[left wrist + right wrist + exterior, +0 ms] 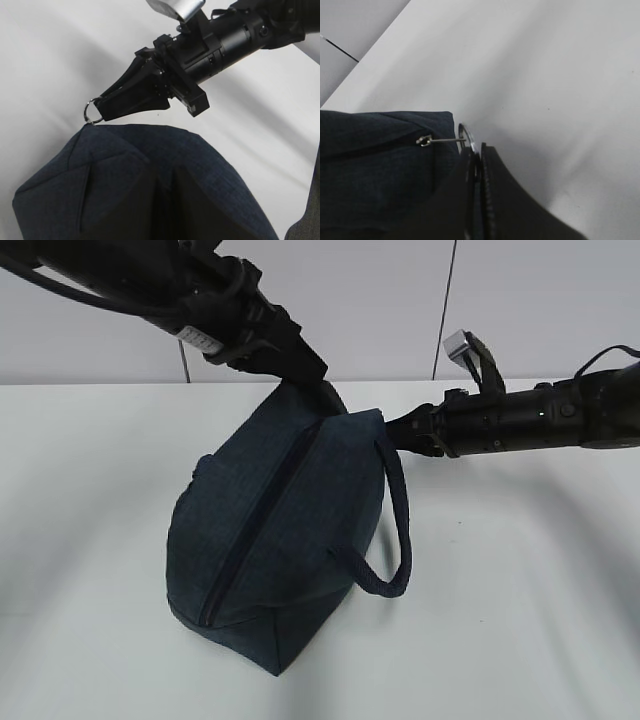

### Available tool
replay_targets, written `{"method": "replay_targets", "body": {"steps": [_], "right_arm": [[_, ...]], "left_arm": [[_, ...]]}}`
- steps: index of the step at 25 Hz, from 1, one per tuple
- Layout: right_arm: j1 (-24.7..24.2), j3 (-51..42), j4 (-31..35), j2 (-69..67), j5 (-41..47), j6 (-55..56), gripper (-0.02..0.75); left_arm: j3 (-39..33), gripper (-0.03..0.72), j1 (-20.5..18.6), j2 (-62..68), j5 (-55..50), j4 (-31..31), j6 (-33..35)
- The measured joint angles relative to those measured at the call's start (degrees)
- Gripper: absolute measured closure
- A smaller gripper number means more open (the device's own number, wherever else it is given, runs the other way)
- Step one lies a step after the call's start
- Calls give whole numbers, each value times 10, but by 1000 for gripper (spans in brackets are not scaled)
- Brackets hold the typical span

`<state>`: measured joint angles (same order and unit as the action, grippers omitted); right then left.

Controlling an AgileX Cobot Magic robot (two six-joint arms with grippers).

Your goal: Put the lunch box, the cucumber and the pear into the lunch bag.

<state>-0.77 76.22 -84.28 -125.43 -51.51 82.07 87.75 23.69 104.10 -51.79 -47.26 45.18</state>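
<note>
The dark navy lunch bag lies tilted on the white table, its zipper closed along its length. My left gripper comes down from the upper left and is shut on a fold of fabric at the bag's far end. Reaching in from the right, my right gripper is shut on the silver ring pull, also visible from the left wrist. A thin link joins the ring to the slider. The lunch box, the cucumber and the pear are out of view.
The bag's padded loop handle hangs off its right side onto the white table. A grey wall with panel seams rises behind the table's far edge.
</note>
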Motion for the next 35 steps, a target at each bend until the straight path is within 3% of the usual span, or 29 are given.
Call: {"method": "replay_targets", "body": {"steps": [18, 21, 27, 32, 35], "right_arm": [[-1, 0, -30, 14, 26, -1, 724], [-3, 0, -30, 14, 39, -1, 661], [-7, 0, -29, 14, 66, -1, 437], [-7, 0, -29, 14, 68, -1, 388], [-7, 0, -39, 16, 83, -1, 387]], "left_arm": [[5, 673, 0, 20, 13, 1, 0], [5, 673, 0, 20, 12, 0, 0], [5, 671, 0, 20, 11, -2, 0], [5, 648, 0, 20, 11, -2, 0], [5, 561, 0, 20, 12, -3, 0]]}}
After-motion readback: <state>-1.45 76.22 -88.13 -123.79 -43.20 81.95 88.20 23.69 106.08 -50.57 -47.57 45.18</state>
